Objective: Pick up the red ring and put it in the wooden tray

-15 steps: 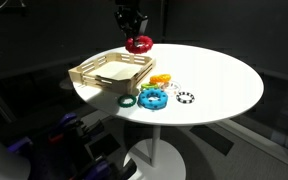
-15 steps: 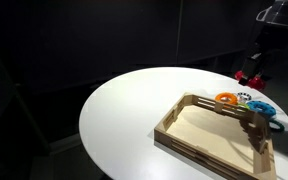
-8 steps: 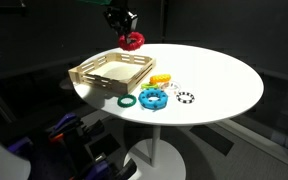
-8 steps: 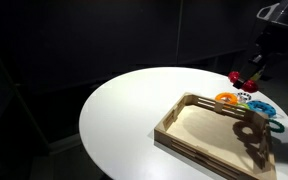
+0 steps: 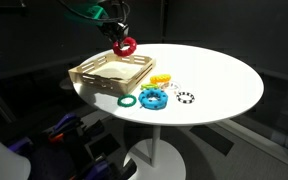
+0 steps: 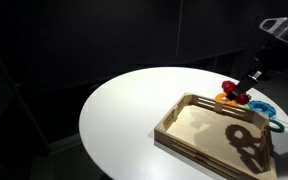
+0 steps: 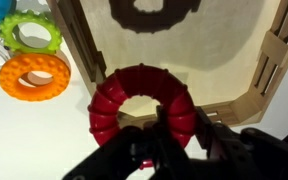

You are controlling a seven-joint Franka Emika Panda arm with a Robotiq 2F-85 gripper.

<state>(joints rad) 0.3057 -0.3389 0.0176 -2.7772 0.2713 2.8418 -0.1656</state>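
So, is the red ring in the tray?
Out: the claw holds the red ring above the rim of the wooden tray, shadow on its floor.

Wooden tray (image 7: 76,45) partly outside wrist view

The claw (image 5: 122,40) hangs aloft, pointing down, pinched tight on the red ring (image 5: 131,46).

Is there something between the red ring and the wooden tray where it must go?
Nothing visible. The hand holds the red ring over the wooden tray at its rim; the tray floor shows only the ring's shadow.
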